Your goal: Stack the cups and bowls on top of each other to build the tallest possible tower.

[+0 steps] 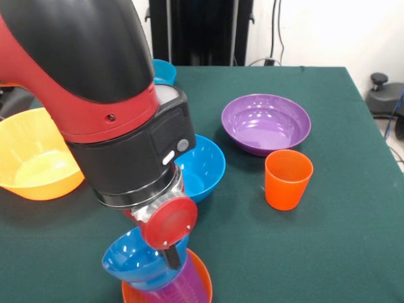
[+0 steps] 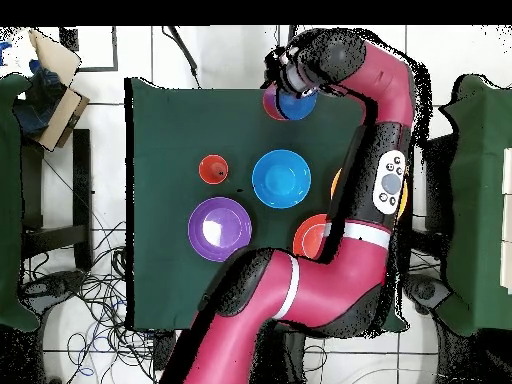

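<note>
The Sawyer arm [image 1: 95, 82] bends steeply down over the table's [image 1: 341, 240] near edge, its gripper [image 1: 172, 257] above a small blue bowl [image 1: 136, 257] sitting on a purple cup [image 1: 186, 285] in a small orange bowl [image 1: 201, 278]; the gripper is set closed, but whether it grips the bowl cannot be told. Beside this tower, bare cloth separates it from the orange cup [image 1: 288, 178], purple bowl [image 1: 266, 123] and medium blue bowl [image 1: 203, 167].
</note>
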Controlling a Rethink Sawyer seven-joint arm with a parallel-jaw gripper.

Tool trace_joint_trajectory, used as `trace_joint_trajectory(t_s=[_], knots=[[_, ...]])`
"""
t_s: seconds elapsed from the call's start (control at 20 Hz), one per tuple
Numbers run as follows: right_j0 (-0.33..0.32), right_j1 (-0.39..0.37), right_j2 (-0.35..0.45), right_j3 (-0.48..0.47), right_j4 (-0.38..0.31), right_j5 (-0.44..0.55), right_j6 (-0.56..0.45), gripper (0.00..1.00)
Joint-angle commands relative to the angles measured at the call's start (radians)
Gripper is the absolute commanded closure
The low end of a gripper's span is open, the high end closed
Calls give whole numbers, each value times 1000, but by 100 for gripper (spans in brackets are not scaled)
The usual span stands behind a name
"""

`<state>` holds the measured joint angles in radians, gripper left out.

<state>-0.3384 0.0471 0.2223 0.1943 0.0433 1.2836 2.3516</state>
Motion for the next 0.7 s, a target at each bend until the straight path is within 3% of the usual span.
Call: trace_joint_trajectory(t_s=[0.05, 0.25, 0.7], knots=[[47, 20, 63, -10, -122, 195, -35, 100], [52, 30, 63, -34, -176, 208, -12, 100], [40, 14, 192, -15, -249, 194, -8, 100]])
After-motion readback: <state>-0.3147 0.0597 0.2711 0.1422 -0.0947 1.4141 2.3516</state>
